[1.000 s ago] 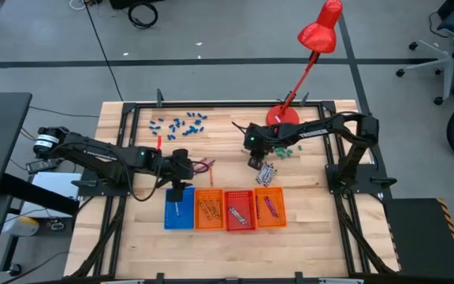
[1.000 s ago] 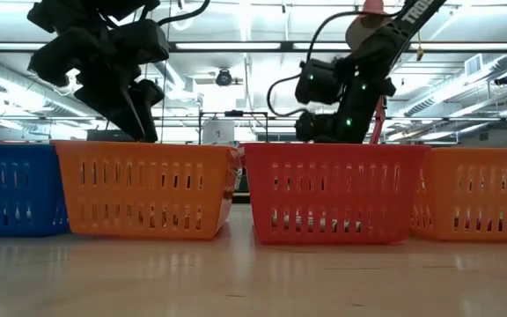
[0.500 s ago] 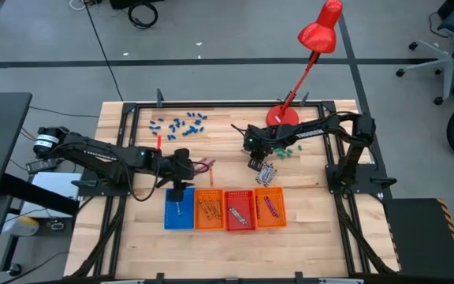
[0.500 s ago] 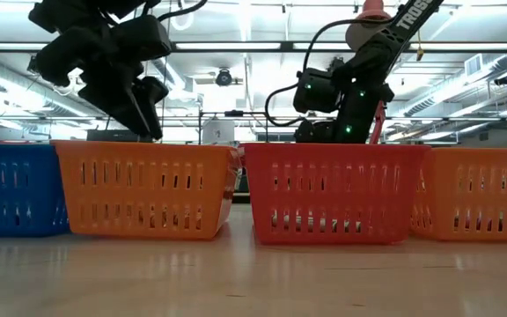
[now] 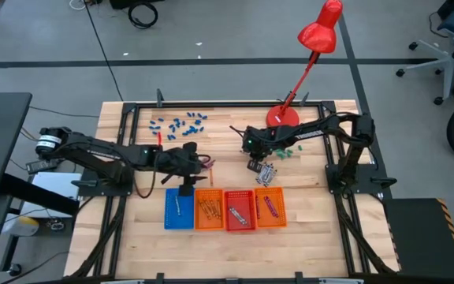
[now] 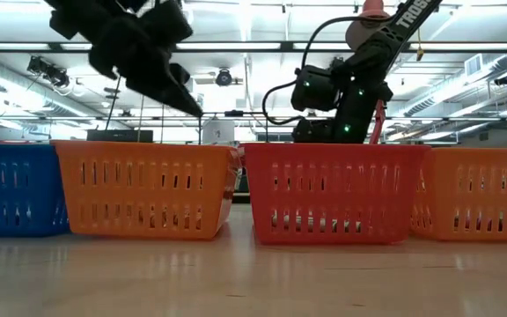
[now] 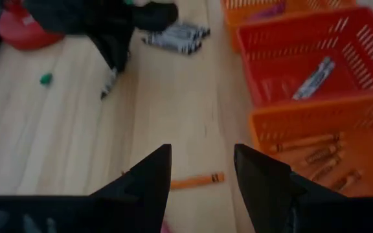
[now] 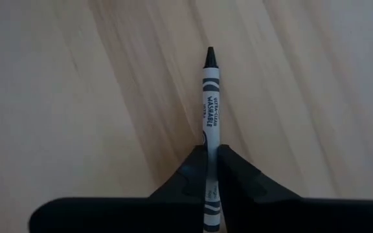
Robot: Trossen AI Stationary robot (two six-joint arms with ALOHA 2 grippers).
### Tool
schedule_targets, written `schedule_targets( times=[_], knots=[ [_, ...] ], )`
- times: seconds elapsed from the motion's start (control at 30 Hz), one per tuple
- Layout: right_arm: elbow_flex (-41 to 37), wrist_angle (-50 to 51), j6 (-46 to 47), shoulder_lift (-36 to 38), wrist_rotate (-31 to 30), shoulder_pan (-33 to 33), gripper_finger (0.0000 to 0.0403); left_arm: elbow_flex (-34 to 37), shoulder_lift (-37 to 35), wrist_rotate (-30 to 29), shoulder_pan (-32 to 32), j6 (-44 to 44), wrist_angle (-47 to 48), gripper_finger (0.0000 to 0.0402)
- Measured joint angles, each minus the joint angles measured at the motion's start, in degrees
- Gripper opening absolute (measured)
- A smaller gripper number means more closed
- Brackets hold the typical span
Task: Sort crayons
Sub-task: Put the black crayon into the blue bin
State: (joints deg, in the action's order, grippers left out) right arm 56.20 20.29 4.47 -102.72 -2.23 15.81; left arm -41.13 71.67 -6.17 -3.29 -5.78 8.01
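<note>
My right gripper (image 5: pixel 254 163) is shut on a silvery grey crayon (image 8: pixel 210 116) above the bare wood just far of the red tray (image 5: pixel 240 223). A pile of grey crayons (image 5: pixel 266 173) lies on the table next to it. My left gripper (image 7: pixel 203 152) is open and empty; it hovers far of the blue tray (image 5: pixel 179 222) and the orange tray (image 5: pixel 208 223). An orange crayon (image 7: pixel 196 181) lies flat on the wood under it. Magenta crayons (image 5: pixel 204 164) lie beside it. My right gripper pinches the grey crayon between its two fingers near the crayon's blunt end (image 8: pixel 210 169). The crayon runs on along the fingers, its dark tip (image 8: pixel 209 57) pointing away from them and down at the wood. Whether the tip touches the table cannot be told.
Four trays stand in a row at the near side: blue, orange, red, and a second orange one (image 5: pixel 269 221). Blue bits (image 5: pixel 180 124) and green bits (image 5: pixel 286 150) lie at the far side. A red lamp's base (image 5: pixel 282 116) stands at the far edge.
My left gripper has risen and gone from above the blue tray toward the table's right and far side, staying open. My right gripper has closed on the grey crayon and has stayed at about the same height.
</note>
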Motion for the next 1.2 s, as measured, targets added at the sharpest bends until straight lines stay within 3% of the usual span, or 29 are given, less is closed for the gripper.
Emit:
schedule_targets(
  times=[0.7, 1.2],
  knots=[
    [9.60, -0.36, -7.93, 0.44, 0.98, -7.14, 0.0033, 0.33, 7.22, 0.24, 6.13, -8.86, -6.51, 0.0180],
    [12.36, -5.94, -11.18, 0.53, 2.64, -10.06, 0.0034, 0.31, 8.25, 0.33, 7.41, -9.03, -11.74, 0.0180]
  ],
)
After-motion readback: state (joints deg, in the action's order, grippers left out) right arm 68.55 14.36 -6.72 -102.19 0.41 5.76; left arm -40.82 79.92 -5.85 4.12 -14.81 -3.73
